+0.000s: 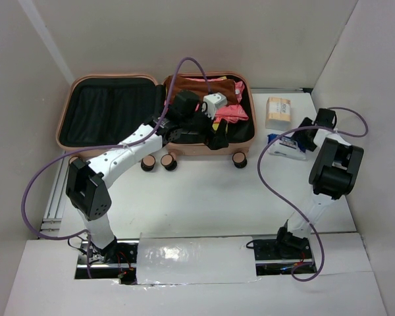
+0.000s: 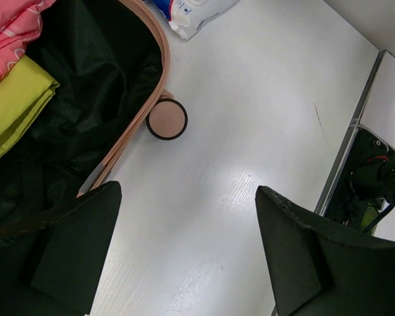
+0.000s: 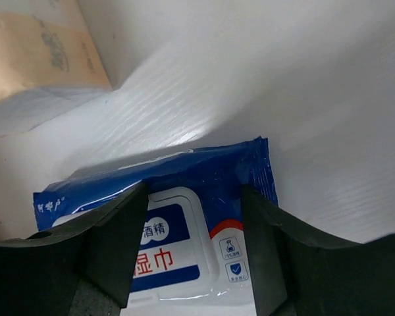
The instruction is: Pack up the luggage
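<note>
So the luggage [image 1: 112, 108] is laid wide open toward the far edge of the desk [image 1: 204, 197], a bit left of the middle, with its wheels [image 1: 168, 162] lined up along the side facing the near edge. The left half is just bare black lining. The right half is stuffed with clothes: something brown [image 1: 191, 89] at the far side, pink stuff [image 1: 234, 113], and a yellow-green piece [image 2: 13, 105] that's best seen from the left wrist. The left hand [image 2: 187, 197] is held over the near rim of that right half, jaws spread really wide, nothing held; only bare desk and one wheel are seen through the gap. Over by the right edge of the desk a blue-and-white wipes pack [image 1: 288, 150] is lying flat near the luggage's right end, with a beige box [image 1: 278, 112] just past it toward the far edge. The right hand [image 3: 194, 197] is lowered onto the pack, jaws partway open, one finger on either side of the white label flap. The pack isn't actually gripped yet.
</note>
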`<state>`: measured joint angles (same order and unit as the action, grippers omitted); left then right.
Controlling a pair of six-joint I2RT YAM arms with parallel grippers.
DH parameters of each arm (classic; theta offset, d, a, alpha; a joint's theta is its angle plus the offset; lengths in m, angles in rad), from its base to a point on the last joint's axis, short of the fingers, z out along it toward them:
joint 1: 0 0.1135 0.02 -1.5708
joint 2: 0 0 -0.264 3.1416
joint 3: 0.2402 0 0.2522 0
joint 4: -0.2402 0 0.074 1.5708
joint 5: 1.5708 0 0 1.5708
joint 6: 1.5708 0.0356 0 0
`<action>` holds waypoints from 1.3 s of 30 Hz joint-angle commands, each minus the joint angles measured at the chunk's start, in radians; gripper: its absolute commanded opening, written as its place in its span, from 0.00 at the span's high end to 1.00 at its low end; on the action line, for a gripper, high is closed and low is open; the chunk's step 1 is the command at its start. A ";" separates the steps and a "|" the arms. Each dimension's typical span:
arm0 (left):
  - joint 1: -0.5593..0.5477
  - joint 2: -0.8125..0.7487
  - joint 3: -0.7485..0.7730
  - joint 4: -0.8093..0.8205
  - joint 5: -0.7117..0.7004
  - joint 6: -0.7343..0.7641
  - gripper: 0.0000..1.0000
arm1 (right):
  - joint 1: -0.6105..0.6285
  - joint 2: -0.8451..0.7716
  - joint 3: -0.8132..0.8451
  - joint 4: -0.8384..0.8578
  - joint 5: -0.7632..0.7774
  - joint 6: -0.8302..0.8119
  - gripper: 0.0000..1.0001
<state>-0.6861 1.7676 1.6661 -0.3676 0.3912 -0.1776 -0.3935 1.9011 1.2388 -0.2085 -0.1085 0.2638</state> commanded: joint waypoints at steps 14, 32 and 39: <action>0.017 -0.040 -0.074 0.027 0.047 0.017 0.05 | 0.182 -0.276 -0.444 -0.161 0.032 0.081 0.38; -0.058 -0.019 -0.400 0.242 -0.098 -0.296 0.07 | 0.620 -0.551 -0.573 -0.262 0.053 0.182 0.36; -0.105 0.013 -0.449 0.263 -0.167 -0.361 0.07 | 0.763 -0.655 -0.633 -0.200 0.040 0.227 0.32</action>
<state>-0.7696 1.7824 1.2411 -0.1806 0.2653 -0.4767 0.3321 1.2896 0.6468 -0.3809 -0.0414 0.4667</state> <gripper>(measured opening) 0.926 0.661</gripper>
